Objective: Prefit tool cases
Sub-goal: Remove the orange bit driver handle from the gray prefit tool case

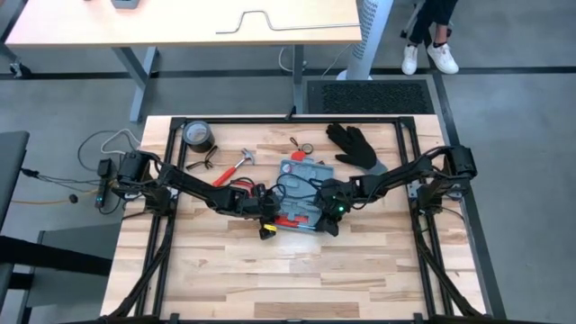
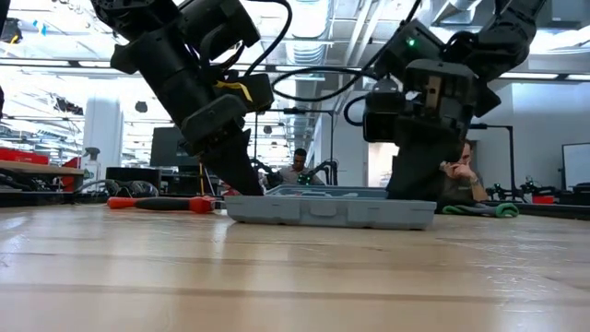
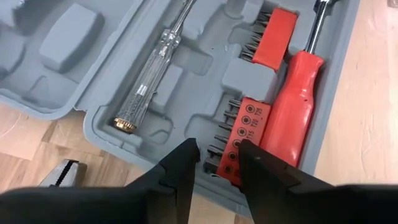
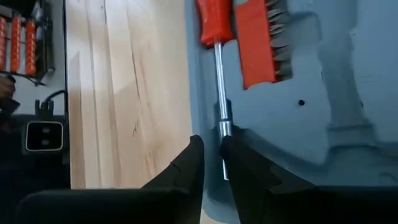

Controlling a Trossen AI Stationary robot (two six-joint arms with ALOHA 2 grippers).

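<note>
**Small Marks on the Bit Holder**

In the left wrist view, the red bit holder (image 3: 244,138) inside the open case (image 3: 186,81) bears tiny size marks beside its bits; "T15" seems readable, the others are too small. No other text is legible.

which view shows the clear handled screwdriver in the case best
The left wrist view: the clear screwdriver lies full length in its recess of the open tool case. The high view shows the case only small, half hidden by both arms; the low view shows just its side wall; the right wrist view misses that screwdriver.

Bare table (image 1: 297,279) below case (image 1: 301,193) — hammer (image 1: 236,166), glove (image 1: 353,146) (far side)
</note>
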